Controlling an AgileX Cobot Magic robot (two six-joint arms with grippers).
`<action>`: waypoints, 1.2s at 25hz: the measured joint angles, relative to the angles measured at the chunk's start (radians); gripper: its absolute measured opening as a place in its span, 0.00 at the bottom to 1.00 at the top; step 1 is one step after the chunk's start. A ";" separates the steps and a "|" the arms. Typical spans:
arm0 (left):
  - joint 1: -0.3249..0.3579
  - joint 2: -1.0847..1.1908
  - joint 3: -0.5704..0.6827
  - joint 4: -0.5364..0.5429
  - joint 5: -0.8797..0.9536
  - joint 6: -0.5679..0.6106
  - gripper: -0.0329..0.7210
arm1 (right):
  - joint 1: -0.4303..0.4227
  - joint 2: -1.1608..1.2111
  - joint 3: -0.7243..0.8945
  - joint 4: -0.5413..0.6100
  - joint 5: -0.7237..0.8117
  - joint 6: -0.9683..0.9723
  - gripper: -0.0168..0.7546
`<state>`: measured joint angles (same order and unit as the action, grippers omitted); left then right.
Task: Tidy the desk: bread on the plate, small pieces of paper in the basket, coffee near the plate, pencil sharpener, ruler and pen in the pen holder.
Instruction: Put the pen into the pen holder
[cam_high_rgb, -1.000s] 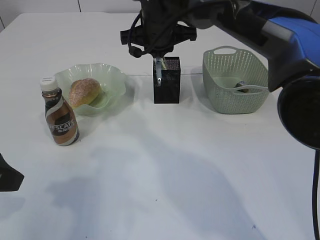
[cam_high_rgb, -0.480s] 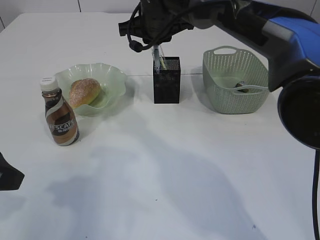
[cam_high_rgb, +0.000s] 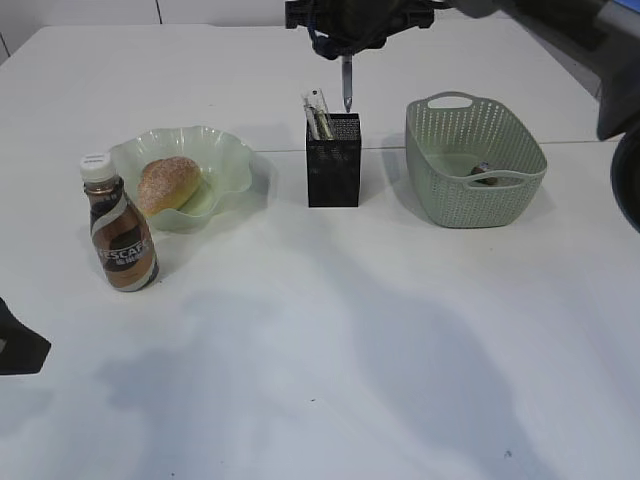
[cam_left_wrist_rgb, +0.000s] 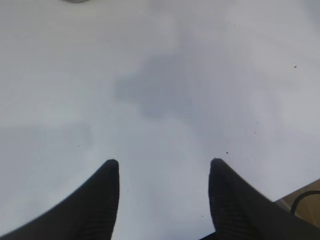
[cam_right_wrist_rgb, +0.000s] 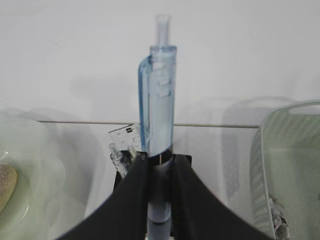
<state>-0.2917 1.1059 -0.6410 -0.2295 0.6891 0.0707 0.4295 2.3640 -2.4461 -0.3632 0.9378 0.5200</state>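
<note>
The coffee (cam_high_rgb: 122, 236) label reads "NESCAFE". Right fingers (cam_right_wrist_rgb: 137, 192) clamp the pen (cam_right_wrist_rgb: 159, 110) above the pen holder (cam_high_rgb: 333, 160); left fingers (cam_left_wrist_rgb: 107, 192) stand apart over bare worktop (cam_left_wrist_rgb: 160, 75).

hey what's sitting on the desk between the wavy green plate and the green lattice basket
The black square metal-mesh pen holder, shown in the exterior view, stands between the pale green wavy-rimmed plate and the sage-green lattice basket; bare white desk lies on either side of it.
</note>
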 joint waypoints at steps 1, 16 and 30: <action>0.000 0.000 0.000 0.000 0.000 0.000 0.58 | -0.014 0.000 0.000 0.021 -0.019 -0.019 0.16; 0.000 0.000 0.000 0.000 -0.028 0.000 0.58 | -0.062 0.043 0.000 0.147 -0.227 -0.177 0.16; 0.000 0.000 0.000 0.000 -0.047 0.000 0.58 | -0.117 0.134 0.000 0.357 -0.284 -0.375 0.16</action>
<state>-0.2917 1.1059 -0.6410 -0.2295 0.6417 0.0707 0.3126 2.4976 -2.4461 -0.0060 0.6541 0.1451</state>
